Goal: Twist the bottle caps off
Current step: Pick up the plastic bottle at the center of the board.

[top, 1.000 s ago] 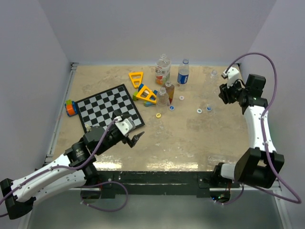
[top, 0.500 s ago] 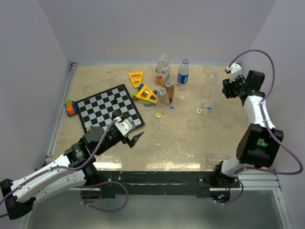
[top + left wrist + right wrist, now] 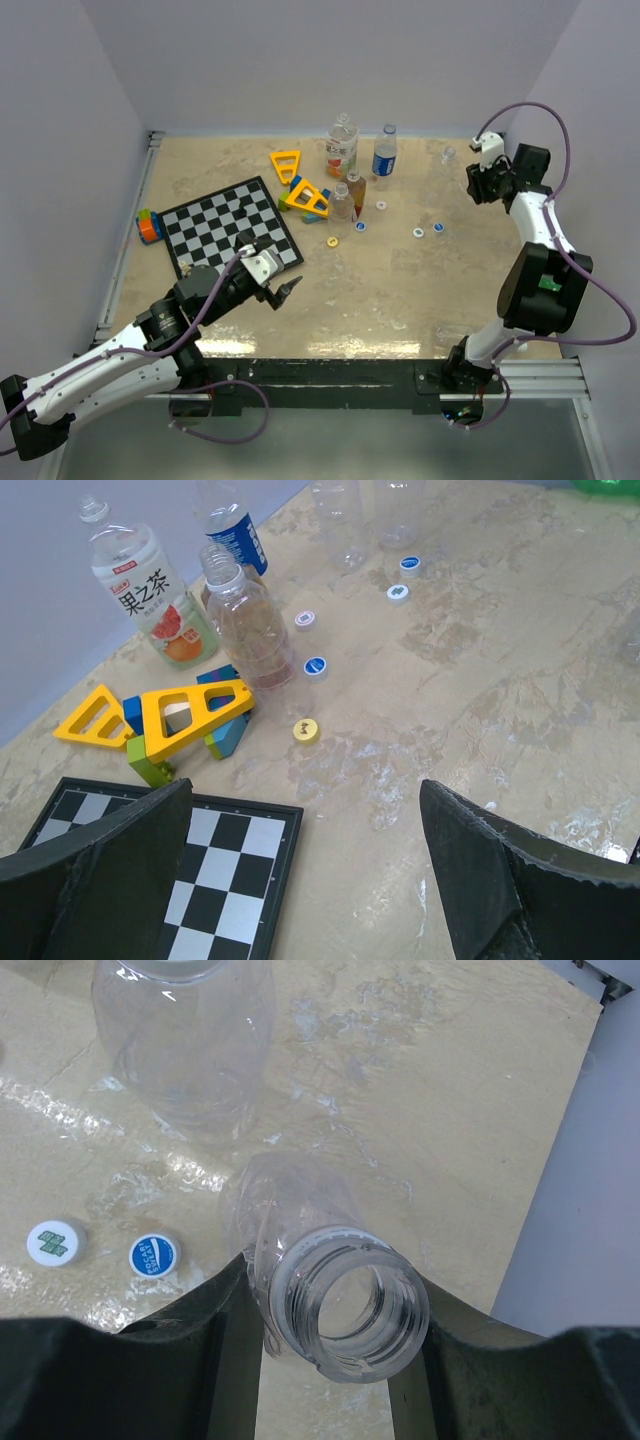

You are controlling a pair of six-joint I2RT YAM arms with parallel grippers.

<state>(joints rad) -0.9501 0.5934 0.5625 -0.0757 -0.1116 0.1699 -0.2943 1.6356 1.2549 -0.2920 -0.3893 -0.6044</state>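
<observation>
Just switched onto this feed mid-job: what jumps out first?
The right gripper, at the far right of the table, is clamped on the neck of an uncapped clear bottle. Loose caps lie scattered mid-table beside the standing bottles and yellow toy frames. The left gripper hangs wide open by the near right corner of the checkerboard.
</observation>
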